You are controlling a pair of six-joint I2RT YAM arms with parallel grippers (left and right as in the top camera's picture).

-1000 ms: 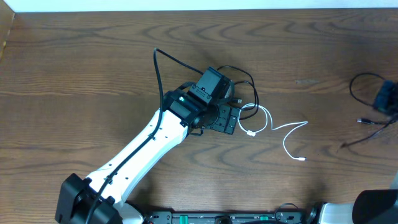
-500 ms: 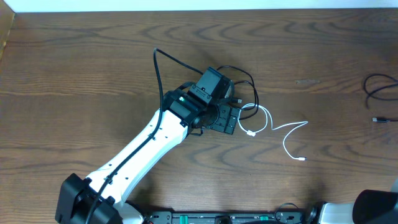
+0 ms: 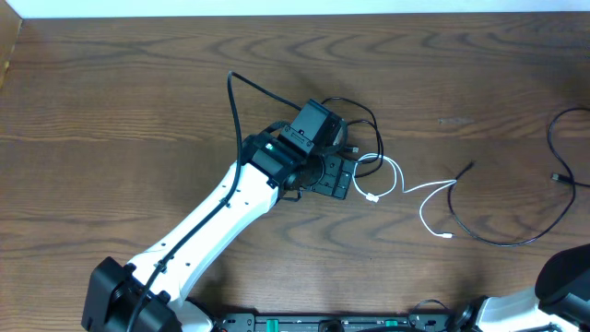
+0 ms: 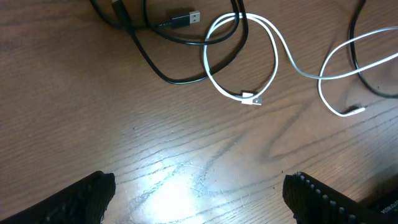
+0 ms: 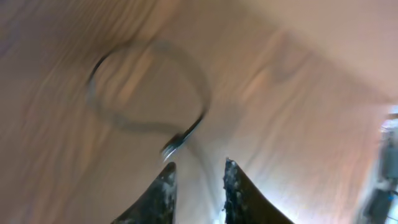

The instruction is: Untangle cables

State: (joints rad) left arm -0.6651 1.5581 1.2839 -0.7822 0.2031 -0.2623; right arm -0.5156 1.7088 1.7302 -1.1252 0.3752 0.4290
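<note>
A thin white cable lies mid-table, one end looped with a thin black cable beside my left gripper. In the left wrist view the white loop's plug and the black cable's silvery USB plug lie ahead of my left gripper, whose fingers stand wide apart over bare wood. A second black cable lies in a long curve at the right. The right wrist view is blurred. There my right gripper has its jaws slightly apart and empty, with that cable's plug end just beyond them.
The table is dark wood, with a pale wall along its far edge. The left arm's thick black lead arches up behind its wrist. Part of the right arm shows at the bottom right corner.
The right gripper, which held the second black cable up at the right edge, has left the overhead view and its jaws have parted. The cable now lies spread on the table. The left arm is still.
</note>
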